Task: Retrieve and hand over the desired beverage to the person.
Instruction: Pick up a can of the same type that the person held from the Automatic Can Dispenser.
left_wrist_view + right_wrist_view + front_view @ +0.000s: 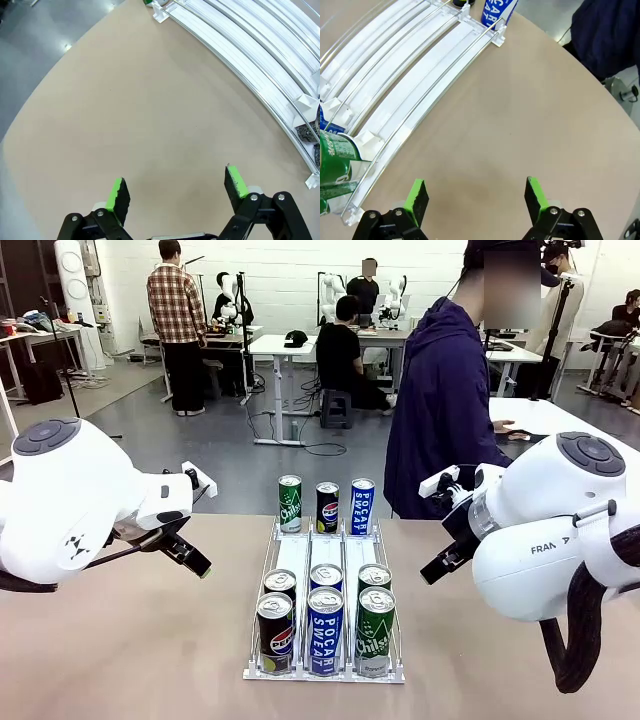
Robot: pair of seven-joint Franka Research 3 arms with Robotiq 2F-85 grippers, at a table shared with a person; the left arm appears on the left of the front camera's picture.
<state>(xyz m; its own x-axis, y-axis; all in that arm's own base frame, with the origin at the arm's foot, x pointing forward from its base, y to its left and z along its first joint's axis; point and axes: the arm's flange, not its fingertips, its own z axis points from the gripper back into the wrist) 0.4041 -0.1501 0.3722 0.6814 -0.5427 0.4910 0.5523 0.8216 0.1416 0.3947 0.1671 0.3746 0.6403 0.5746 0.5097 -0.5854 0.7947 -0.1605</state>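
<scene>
Both claws are hanging released and empty over the bare tabletop (130,640). The left claw (177,187) is hovering toward the left edge and the right claw (476,195) toward the right edge, each near a long side of the rack (296,558). This is probably leaving either arm free to reach whichever drink is being asked for. The white three-lane rack is running along the middle from the near edge toward the far edge, its wire rails keeping the drinks in single file. Six near cans (326,630) are crowding its near end in two rows, and three far cans (327,508) are standing at its far end. I cannot tell which one is wanted. The person (440,410) is standing at the far edge, right of the middle, turned sideways. The tabletop is showing plain matte beige. Beyond it, grey floor (260,475) and white worktables (280,345) are stretching away.
</scene>
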